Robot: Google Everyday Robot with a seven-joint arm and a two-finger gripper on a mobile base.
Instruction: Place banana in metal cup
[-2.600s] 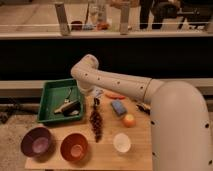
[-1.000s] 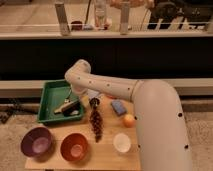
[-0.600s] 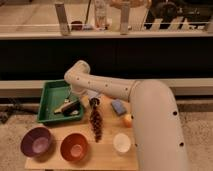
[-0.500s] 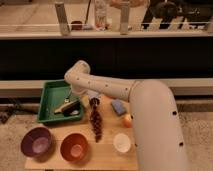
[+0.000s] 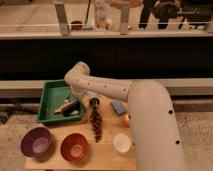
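A pale yellowish long thing, the banana (image 5: 61,107), lies in the green tray (image 5: 49,91) at the table's left. My gripper (image 5: 71,105) hovers over the tray's right edge, right beside the banana's right end. The arm (image 5: 100,89) reaches to it from the right and hides part of the tray. A small brownish round thing (image 5: 94,102) stands just right of the tray; I cannot tell whether it is the metal cup.
A bunch of dark grapes (image 5: 95,124) lies mid-table. A purple bowl (image 5: 36,142), an orange bowl (image 5: 74,147) and a white cup (image 5: 121,142) stand along the front edge. A blue sponge (image 5: 118,106) and an orange fruit (image 5: 126,120) lie to the right.
Since 2.6 s ago the arm has swung left and down, bringing the gripper lower by the tray's right edge. In the last half second almost nothing has moved.
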